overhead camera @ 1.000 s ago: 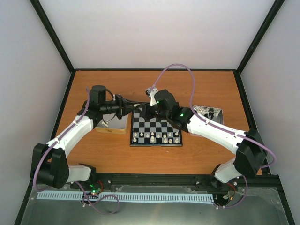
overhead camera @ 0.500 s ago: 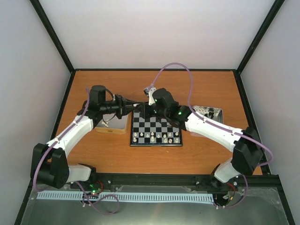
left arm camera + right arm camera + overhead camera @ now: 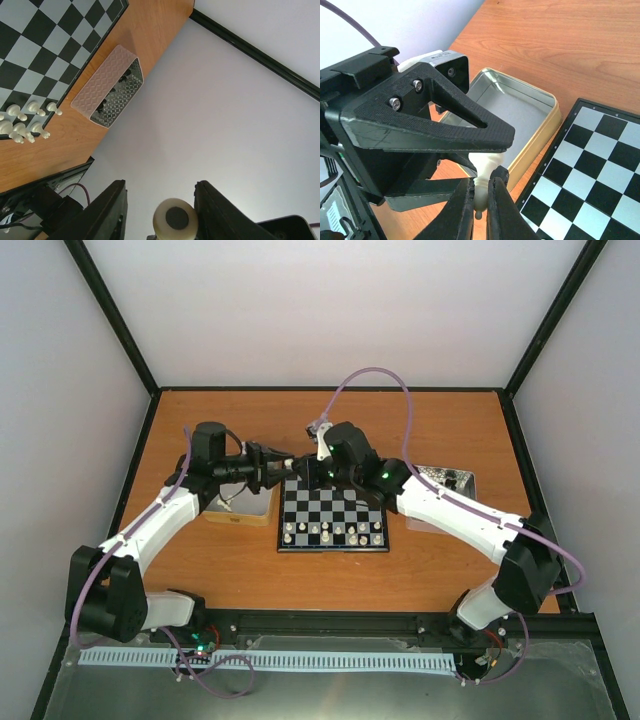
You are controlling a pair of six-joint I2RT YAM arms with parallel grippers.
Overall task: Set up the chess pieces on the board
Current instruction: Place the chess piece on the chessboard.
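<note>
Flat square chessboard point(image 3: 335, 502) with black and pale grey chequers and a thin black rim lies mid-worktop on the orange-brown wooden worktop point(image 3: 420, 430), square to the arms. Small cream-white chess pieces point(image 3: 330, 532) stand upright in the rows nearest the arm bases, each smaller than its square; in the left wrist view they are rounded heads on slim stems. Both hands meet above the board's far left corner. Right hand point(image 3: 482, 189): fingers drawn almost together, pinching a single cream-white chess piece point(image 3: 172, 220) by its body. That piece is off the board, in the air over the strip of worktop between the board's corner and an open gold-coloured rectangular metal tin point(image 3: 512, 107) just left of the board. From the left wrist the held piece shows its underside, a round cream base with a dark pad at the centre. Left hand point(image 3: 161, 192): fingers spread wide with the piece sitting in the gap; clear space on one side, close to the other finger, and contact there cannot be judged. A second rectangular tin with a pale embossed surface point(image 3: 107, 75) lies just right of the board, apart from it, with small black chess pieces point(image 3: 114, 92) lying loose inside.
</note>
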